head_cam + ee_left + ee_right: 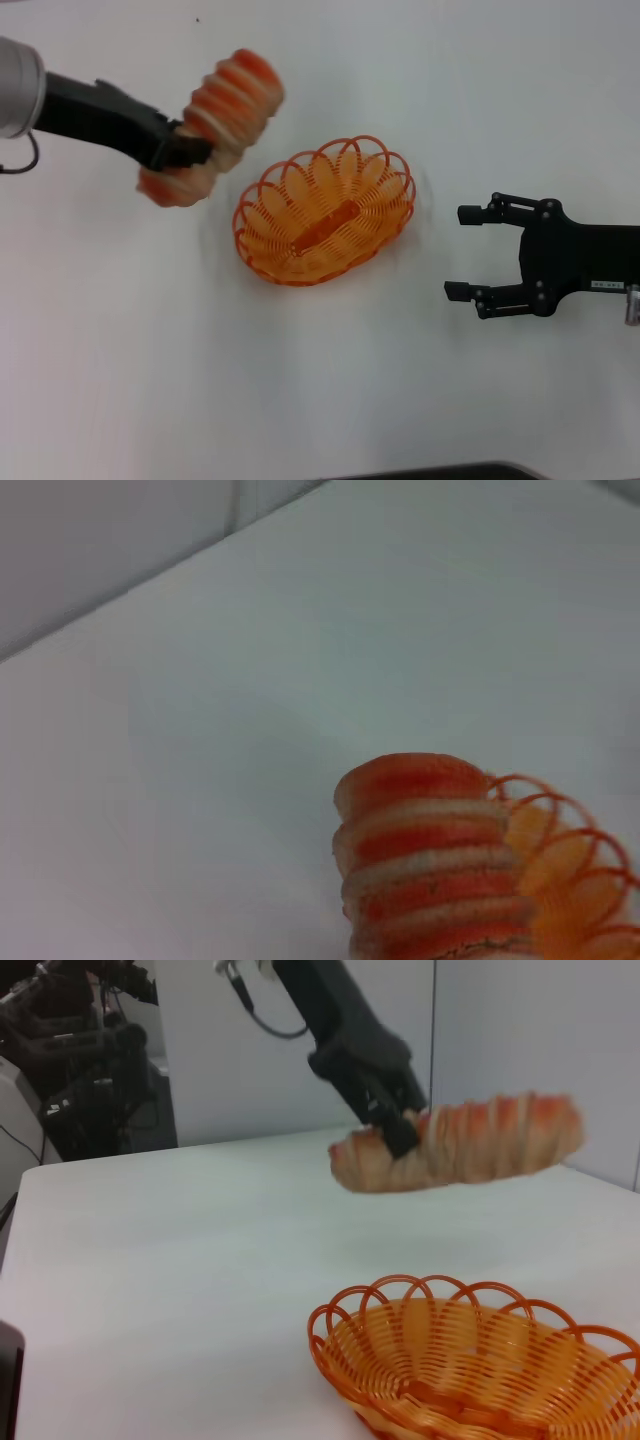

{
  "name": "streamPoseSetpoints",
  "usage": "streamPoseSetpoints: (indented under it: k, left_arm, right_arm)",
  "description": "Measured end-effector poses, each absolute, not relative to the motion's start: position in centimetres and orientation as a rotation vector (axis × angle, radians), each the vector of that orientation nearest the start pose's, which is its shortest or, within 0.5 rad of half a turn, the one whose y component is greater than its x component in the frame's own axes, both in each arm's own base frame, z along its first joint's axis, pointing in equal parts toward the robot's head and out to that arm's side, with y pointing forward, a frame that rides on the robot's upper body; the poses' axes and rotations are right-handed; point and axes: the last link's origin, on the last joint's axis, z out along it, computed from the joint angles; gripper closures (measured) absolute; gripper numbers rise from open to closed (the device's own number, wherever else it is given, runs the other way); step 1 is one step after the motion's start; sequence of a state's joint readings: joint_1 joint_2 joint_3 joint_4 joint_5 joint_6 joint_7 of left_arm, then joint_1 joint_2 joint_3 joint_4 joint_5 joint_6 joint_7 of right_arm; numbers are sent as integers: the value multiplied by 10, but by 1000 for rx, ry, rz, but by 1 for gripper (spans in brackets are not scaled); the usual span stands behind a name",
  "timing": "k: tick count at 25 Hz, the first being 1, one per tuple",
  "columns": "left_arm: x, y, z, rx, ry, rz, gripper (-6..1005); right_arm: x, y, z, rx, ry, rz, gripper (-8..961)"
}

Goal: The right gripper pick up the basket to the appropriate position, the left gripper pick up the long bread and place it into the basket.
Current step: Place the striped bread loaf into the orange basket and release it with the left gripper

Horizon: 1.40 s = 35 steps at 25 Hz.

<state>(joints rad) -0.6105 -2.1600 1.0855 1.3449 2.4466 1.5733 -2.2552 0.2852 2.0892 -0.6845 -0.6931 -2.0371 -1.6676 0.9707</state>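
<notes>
- On the white table (330, 380) we see the basket (325, 212). It is orange and oval, and it sits flat near the middle, with nothing inside it.
- Our left gripper (185, 150) is up and to the left of the basket. Its two black fingers are closed tight on the long bread (215, 120).
- We hold the bread close to one end. The long part sticks out past the fingers and leans, so the bread is tilted.
- From the right wrist view, the long bread (460, 1143) is up in the air, above the table and higher than the basket (480, 1365). It does not touch the basket.
- From the left wrist view, we see one end of the long bread (430, 855) very close, with orange and cream stripes. A bit of the basket rim (570, 860) peeks out right beside it.
- Our right gripper (468, 252) is off to the right of the basket, apart from it. Its two fingers are spread wide and hold nothing. They point at the basket.
</notes>
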Motion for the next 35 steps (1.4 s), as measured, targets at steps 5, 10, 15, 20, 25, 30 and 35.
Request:
streamPoseSetpoints:
  k: [5,10,15,20,25,30,35]
  left_arm:
    - [-129,353,0,-2890,-577,1,729]
    - [-121,346,-42,-2984,-502,31,747]
    - [-131,346,-70,-2969,-509,90,736]
    - [-138,348,-73,-2935,-502,97,721]
    - [-141,350,-70,-2902,-498,80,705]
    - [-145,351,-66,-2893,-538,65,509]
    - [-154,348,-47,-2922,-570,-32,315]
  right_arm:
    - [321,248,-2,-2756,315,592,22]
    - [320,248,-4,-2765,311,593,22]
    - [319,247,-4,-2766,311,593,22]
    - [319,248,-4,-2768,310,594,23]
    - [319,248,-4,-2769,308,594,22]
    - [319,248,-4,-2770,308,594,23]
    - [319,248,-5,-2767,309,590,23]
